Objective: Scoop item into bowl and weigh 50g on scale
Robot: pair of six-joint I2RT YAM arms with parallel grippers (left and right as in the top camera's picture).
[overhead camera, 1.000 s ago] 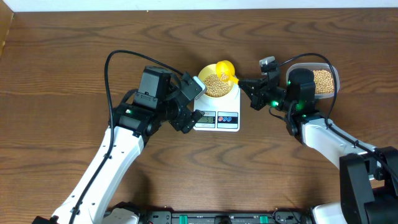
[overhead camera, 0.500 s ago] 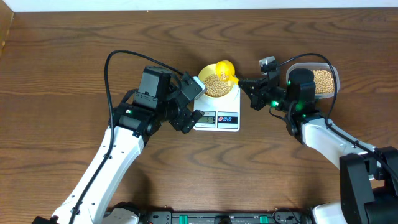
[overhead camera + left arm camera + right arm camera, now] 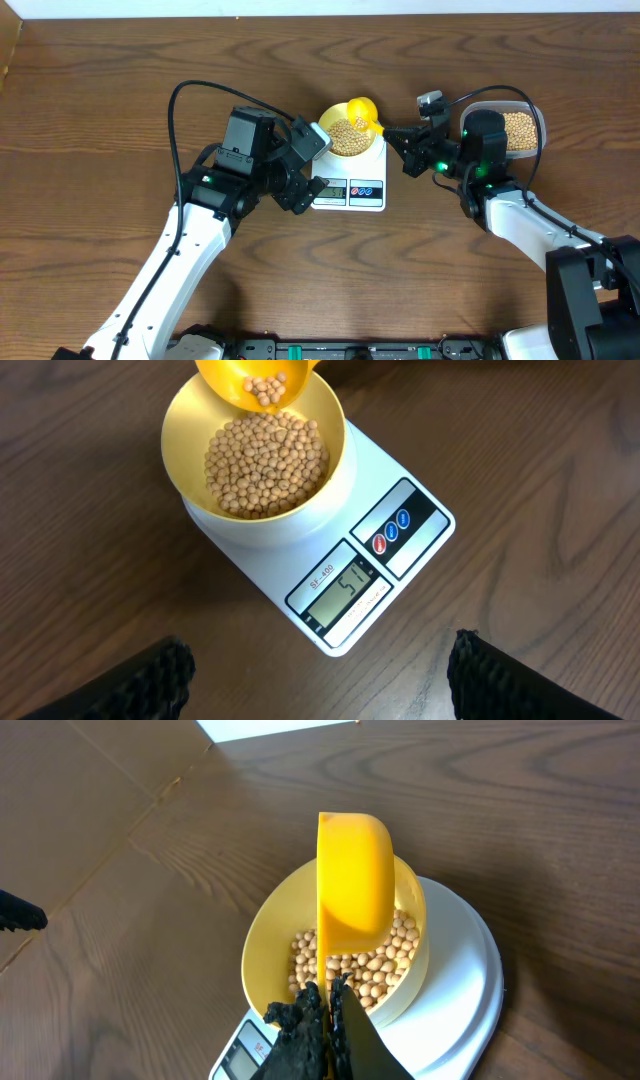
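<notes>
Tipping over the bowl (image 3: pixel 190 420) at the rim away from the display (image 3: pixel 345 592): bright yellow scoop (image 3: pixel 352 880), smooth hard plastic, long axis running straight back to the right gripper (image 3: pixel 325 995), jaws pinched tight on its thin handle. A few beans (image 3: pixel 265 460) in the scoop mouth, most heaped in the bowl; small, round, tan, matte, apt to roll. Bowl centred on the glossy white scale (image 3: pixel 375 470), reading apparently 51. Left gripper (image 3: pixel 320 650) spread wide, holding nothing, hovering on the display side. Right arm nearer; likely call: level the scoop, pour no more.
</notes>
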